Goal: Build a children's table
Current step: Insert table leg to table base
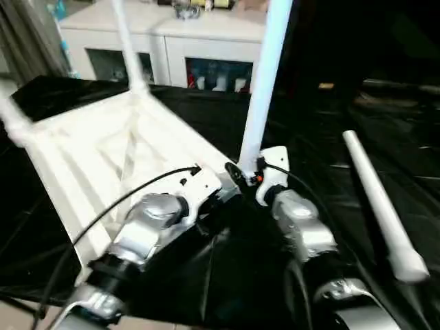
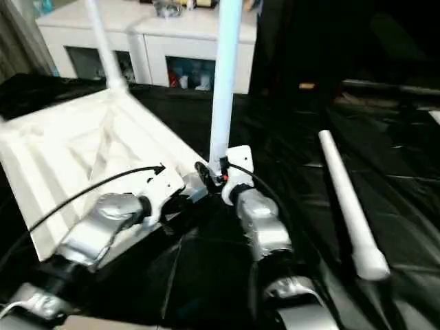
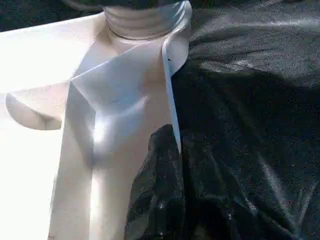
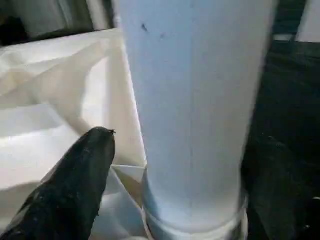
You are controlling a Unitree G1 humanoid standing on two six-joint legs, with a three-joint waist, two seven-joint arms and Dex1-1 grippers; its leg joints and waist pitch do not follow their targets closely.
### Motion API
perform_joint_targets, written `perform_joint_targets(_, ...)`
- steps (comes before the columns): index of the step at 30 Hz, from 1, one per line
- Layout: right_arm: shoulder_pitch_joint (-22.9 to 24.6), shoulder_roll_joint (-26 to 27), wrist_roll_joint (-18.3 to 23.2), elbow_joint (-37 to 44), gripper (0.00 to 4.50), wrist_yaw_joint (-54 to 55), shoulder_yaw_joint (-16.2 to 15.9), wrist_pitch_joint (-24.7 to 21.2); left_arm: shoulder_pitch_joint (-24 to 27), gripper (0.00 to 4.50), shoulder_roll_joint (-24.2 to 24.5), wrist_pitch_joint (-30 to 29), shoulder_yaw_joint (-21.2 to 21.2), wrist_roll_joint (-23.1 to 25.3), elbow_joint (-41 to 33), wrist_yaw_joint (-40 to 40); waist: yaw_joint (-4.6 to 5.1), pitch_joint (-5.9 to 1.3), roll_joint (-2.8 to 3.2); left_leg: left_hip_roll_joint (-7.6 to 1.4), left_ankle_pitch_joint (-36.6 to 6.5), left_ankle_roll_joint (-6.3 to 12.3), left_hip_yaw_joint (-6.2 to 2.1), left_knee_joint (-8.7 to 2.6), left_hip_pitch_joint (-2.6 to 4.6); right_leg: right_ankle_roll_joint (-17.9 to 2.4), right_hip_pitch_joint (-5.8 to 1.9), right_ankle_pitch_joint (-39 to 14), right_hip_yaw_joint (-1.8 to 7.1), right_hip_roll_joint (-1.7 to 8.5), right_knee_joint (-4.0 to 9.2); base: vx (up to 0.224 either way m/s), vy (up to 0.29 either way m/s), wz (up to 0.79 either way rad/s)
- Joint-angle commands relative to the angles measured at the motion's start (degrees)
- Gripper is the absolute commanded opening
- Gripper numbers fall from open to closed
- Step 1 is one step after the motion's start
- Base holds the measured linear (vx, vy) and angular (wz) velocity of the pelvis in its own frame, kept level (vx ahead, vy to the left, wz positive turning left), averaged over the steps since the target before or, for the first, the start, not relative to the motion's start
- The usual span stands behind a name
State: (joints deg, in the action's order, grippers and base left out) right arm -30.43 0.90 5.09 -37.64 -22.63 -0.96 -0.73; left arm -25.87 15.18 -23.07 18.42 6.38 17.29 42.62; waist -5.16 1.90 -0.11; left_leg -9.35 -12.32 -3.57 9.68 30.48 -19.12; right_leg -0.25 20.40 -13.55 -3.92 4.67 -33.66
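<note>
The children's table lies upside down on the black-covered bench, ribbed underside up. One leg stands upright in the near corner socket — the right tool sits at its base, the left tool at the table's edge; the left is shut, the right open. A loose leg lies flat to the right, running away from the robot.

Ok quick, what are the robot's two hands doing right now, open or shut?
Left end effector: shut, by the tabletop edge.
Right end effector: open, by the upright leg base.
</note>
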Motion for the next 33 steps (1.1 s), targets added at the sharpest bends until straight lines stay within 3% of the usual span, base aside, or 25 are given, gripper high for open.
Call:
perform_joint_targets(1,1.92,-1.19,0.07,4.17,4.31,-5.00,-3.66,-2.95,3.14,0.00,1.54,3.23,5.50,-0.44,1.78,6.79,-0.19,-2.14,0.10,-4.36,-1.89,4.45,-1.01,-2.85,-0.40,-10.70,-1.11,-0.10,3.76,4.88,3.61,0.106,-0.032,0.05)
perform_joint_targets(2,2.73,-2.78,-0.30,6.30,4.39,-6.78,-4.60,-3.48,3.75,0.00,2.73,3.30,5.42,-1.23,0.92,8.67,-0.22,-2.29,-0.05,-4.05,0.15,5.16,-0.75,-2.45,-0.85,-10.93,-1.28,5.37,3.79,4.46,3.01,0.106,-0.032,0.05)
perform_joint_targets(3,3.41,-4.24,-0.24,8.03,4.45,-9.14,-5.50,-3.82,4.11,0.00,3.73,3.30,5.34,-1.70,0.40,10.03,-0.36,-2.61,-0.18,-3.72,2.33,6.16,-0.40,-1.84,-0.73,-11.11,-1.08,13.26,3.65,3.71,2.22,0.102,-0.013,0.09)
perform_joint_targets(4,3.74,-4.89,-0.21,8.83,4.45,-10.27,-5.90,-3.90,4.26,0.00,4.21,3.85,5.37,-1.83,0.22,10.73,-0.57,-3.17,-0.11,-3.37,5.47,7.56,-0.29,-1.13,-0.58,-11.76,-1.36,21.91,3.71,3.49,1.26,0.084,-0.005,0.13)
perform_joint_targets(6,4.59,-6.52,-0.12,10.87,4.45,-13.26,-6.91,-4.08,4.57,0.00,5.42,5.41,5.46,-2.10,-0.13,12.48,-0.57,-3.37,-0.15,-3.08,9.05,9.15,-0.32,-0.59,-1.03,-12.00,-1.43,31.31,3.46,2.86,0.42,0.072,-0.002,0.11)
perform_joint_targets(8,6.63,-9.39,1.75,15.24,4.45,-19.52,-8.17,-4.97,4.97,0.00,7.30,5.39,5.13,-2.44,-0.91,14.49,-0.85,-3.50,-0.06,-3.14,9.25,9.32,-0.45,-0.33,-1.30,-11.22,-1.62,34.68,3.26,2.68,0.04,0.000,0.000,0.00)
perform_joint_targets(9,7.89,-11.53,3.09,17.96,4.45,-23.87,-8.93,-5.45,5.09,0.00,8.55,6.02,4.91,-2.57,-1.15,15.74,-0.61,-3.23,0.20,-3.39,7.16,8.85,-0.63,-0.58,-1.48,-11.17,-1.55,32.43,3.02,2.74,0.23,0.000,0.000,0.00)
perform_joint_targets(11,9.04,-13.68,3.98,20.34,4.45,-27.59,-9.86,-5.91,5.29,0.00,9.62,6.69,4.61,-2.94,-1.52,17.06,-0.59,-2.88,0.06,-3.68,2.72,7.71,-0.77,-0.96,-1.59,-10.60,-1.71,25.38,2.88,2.87,0.78,0.000,0.000,0.00)
perform_joint_targets(12,9.57,-15.00,4.63,21.55,4.45,-29.38,-10.15,-6.36,5.43,0.00,10.44,7.43,4.48,-3.47,-2.00,18.41,-0.50,-2.70,0.41,-3.94,-0.13,6.80,-0.80,-1.26,-1.43,-10.97,-1.51,19.50,2.96,3.16,1.17,0.000,0.000,0.00)
perform_joint_targets(13,9.79,-15.77,4.89,22.03,4.45,-30.33,-10.26,-6.48,5.51,0.00,10.90,7.57,4.36,-3.78,-2.38,19.06,-0.40,-2.42,0.28,-4.08,-3.03,5.87,-0.79,-1.59,-1.37,-11.29,-1.56,13.12,3.11,3.37,1.71,0.000,0.000,0.00)
perform_joint_targets(16,10.23,-17.48,5.22,23.23,4.45,-32.14,-10.01,-6.93,5.72,0.00,12.09,8.81,4.21,-4.13,-3.15,20.83,-0.05,-2.00,0.34,-4.42,-8.12,3.73,-0.78,-2.18,-0.97,-11.90,-1.09,1.46,3.44,3.63,2.52,-0.040,0.004,0.00)
perform_joint_targets(19,10.40,-18.50,5.28,23.86,4.45,-33.39,-10.19,-6.87,5.75,0.00,12.38,9.27,4.08,-4.66,-3.61,21.68,-0.02,-1.99,0.29,-4.42,-9.34,2.38,-0.63,-2.32,-0.88,-12.49,-0.94,-2.52,3.67,3.80,2.74,-0.038,0.003,0.02)
perform_joint_targets(23,10.72,-19.28,5.51,23.72,4.45,-34.11,-10.28,-8.39,6.05,0.00,12.74,9.30,4.18,-4.77,-4.78,21.93,-0.03,-2.39,-0.02,-4.23,-5.47,3.27,-0.60,-1.75,-1.09,-12.74,-1.19,3.28,3.61,3.71,2.05,0.000,0.000,0.00)
perform_joint_targets(25,10.74,-19.10,5.92,23.33,4.45,-34.09,-10.13,-8.77,6.15,0.00,12.65,8.95,3.97,-5.30,-5.26,22.20,-0.06,-2.67,-0.06,-3.99,-1.63,4.97,-0.62,-1.26,-1.35,-13.59,-1.41,9.13,3.49,3.68,1.45,0.000,0.000,0.00)
perform_joint_targets(27,10.65,-18.66,6.23,22.81,4.30,-33.95,-9.94,-8.80,6.08,0.00,12.71,9.05,3.98,-5.12,-5.00,22.08,-0.11,-2.76,-0.11,-3.84,-0.94,5.80,-0.54,-1.04,-1.38,-14.06,-1.41,10.95,3.45,3.64,1.32,0.000,0.000,0.00)
perform_joint_targets(33,11.25,-17.01,7.27,22.80,3.68,-32.88,-9.53,-9.11,6.16,0.00,13.29,9.59,4.08,-4.23,-4.11,22.10,-0.15,-2.78,0.04,-3.96,-1.88,5.81,-0.67,-1.06,-1.37,-14.40,-1.49,9.06,3.31,3.69,1.31,0.000,0.000,0.00)
